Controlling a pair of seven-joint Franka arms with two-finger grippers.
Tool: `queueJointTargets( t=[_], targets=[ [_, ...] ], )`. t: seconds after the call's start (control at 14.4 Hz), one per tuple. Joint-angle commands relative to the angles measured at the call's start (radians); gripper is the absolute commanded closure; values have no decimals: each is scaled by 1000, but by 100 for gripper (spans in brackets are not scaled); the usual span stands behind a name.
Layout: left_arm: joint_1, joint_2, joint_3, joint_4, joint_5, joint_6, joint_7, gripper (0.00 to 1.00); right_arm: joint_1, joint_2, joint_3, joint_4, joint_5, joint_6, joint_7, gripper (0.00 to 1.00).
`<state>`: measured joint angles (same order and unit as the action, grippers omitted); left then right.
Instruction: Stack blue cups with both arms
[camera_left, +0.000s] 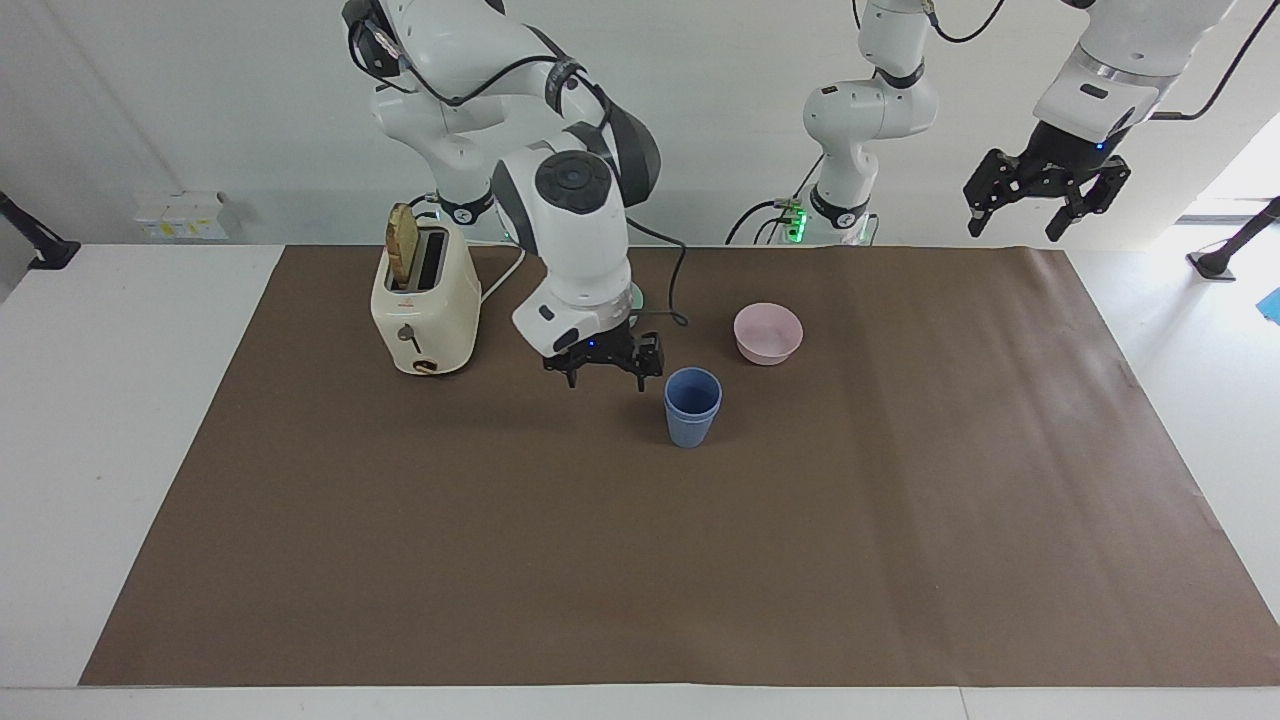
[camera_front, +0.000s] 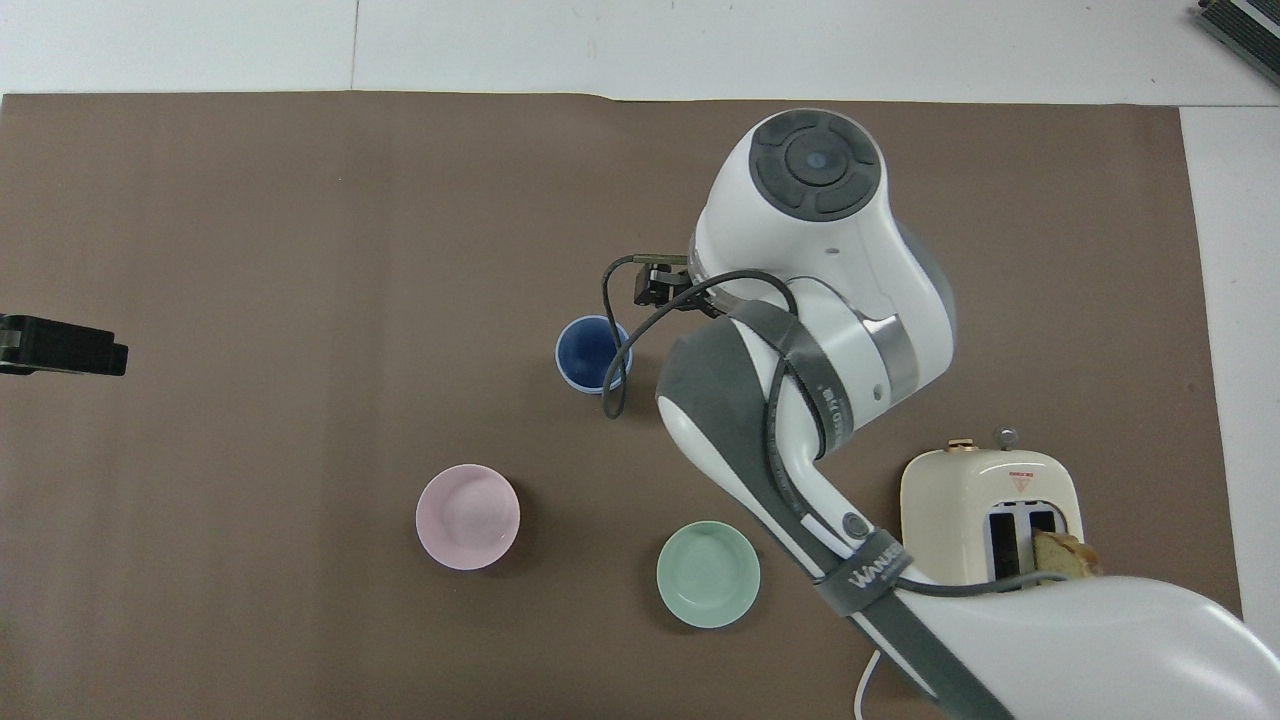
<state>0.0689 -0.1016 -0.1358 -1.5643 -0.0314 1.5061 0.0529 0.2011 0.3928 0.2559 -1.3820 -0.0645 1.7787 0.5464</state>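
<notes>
The two blue cups (camera_left: 692, 405) stand nested, one inside the other, upright on the brown mat near the table's middle; they also show in the overhead view (camera_front: 592, 353). My right gripper (camera_left: 606, 378) is open and empty. It hangs well above the mat beside the stack, toward the right arm's end, and does not touch it. In the overhead view only a small part of the right gripper (camera_front: 660, 290) shows from under the arm. My left gripper (camera_left: 1012, 226) is open and empty, waiting high over the left arm's end of the table.
A pink bowl (camera_left: 768, 333) sits nearer to the robots than the cups. A green bowl (camera_front: 708, 573) sits beside it, mostly hidden by the right arm in the facing view. A cream toaster (camera_left: 425, 305) holding toast stands toward the right arm's end.
</notes>
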Motion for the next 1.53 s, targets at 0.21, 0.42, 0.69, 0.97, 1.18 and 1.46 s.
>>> queueJointTargets(
  t=[0.21, 0.42, 0.69, 0.97, 1.18, 1.46],
  targets=[
    [8, -12, 1, 0, -12, -17, 7, 0, -126, -90, 8, -2, -73, -102, -268, 0],
    [8, -12, 1, 0, -12, -17, 7, 0, -190, -135, 9, -3, -87, -108, -414, 0],
    [8, -12, 1, 0, -12, -17, 7, 0, -268, -195, 11, -12, -75, -134, -491, 0],
    [8, -12, 1, 0, -12, -17, 7, 0, -278, -247, 11, -17, -66, -200, -488, 0],
    [8, -12, 1, 0, -12, -17, 7, 0, -308, -273, 9, -25, -38, -239, -479, 0],
    [8, -12, 1, 0, -12, -17, 7, 0, -368, -284, 9, -35, 31, -265, -476, 0]
  ],
)
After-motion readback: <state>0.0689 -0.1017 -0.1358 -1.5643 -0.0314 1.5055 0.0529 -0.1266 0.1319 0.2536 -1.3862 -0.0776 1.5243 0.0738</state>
